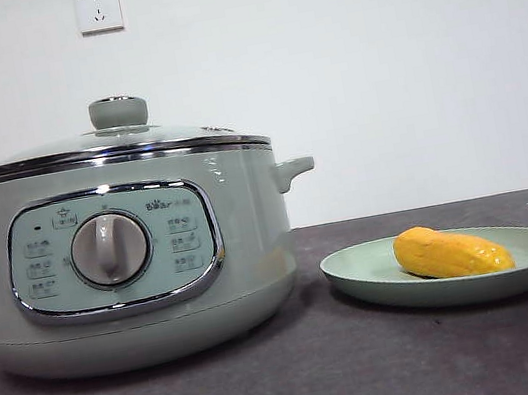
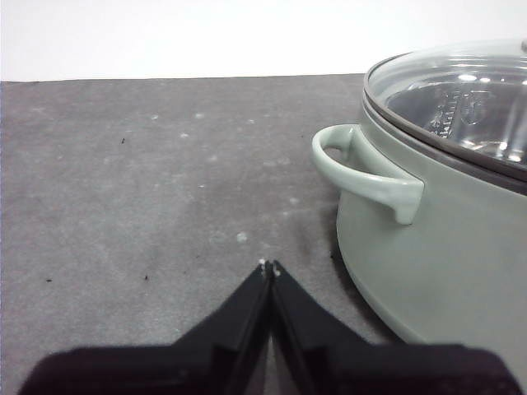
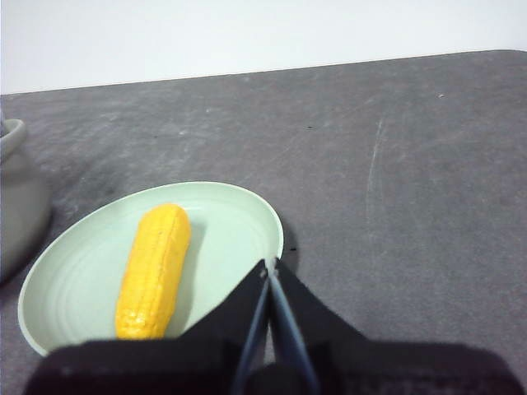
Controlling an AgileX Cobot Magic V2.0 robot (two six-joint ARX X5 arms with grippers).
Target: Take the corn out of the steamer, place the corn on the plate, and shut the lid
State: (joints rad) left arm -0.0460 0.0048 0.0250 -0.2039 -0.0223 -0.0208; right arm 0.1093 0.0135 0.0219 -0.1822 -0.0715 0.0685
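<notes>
Nearest the front camera, the steamer (image 1: 124, 271) stands on the dark table (image 1: 305, 383), its lid (image 1: 113, 142) seated on the rim. Just beside it the plate (image 1: 519, 266) holds the corn (image 1: 451, 252) lying flat. Left gripper (image 2: 269, 265) near the steamer's handle and right gripper (image 3: 269, 263) short of the plate both have jaws pressed together, holding nothing.

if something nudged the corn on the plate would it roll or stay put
The corn looks rounded and oblong, so a sideways nudge would probably roll it. The plate's low raised rim would likely stop a gentle roll. It keeps its shape lying there, so it is probably stiff; its smooth skin may slip.
</notes>
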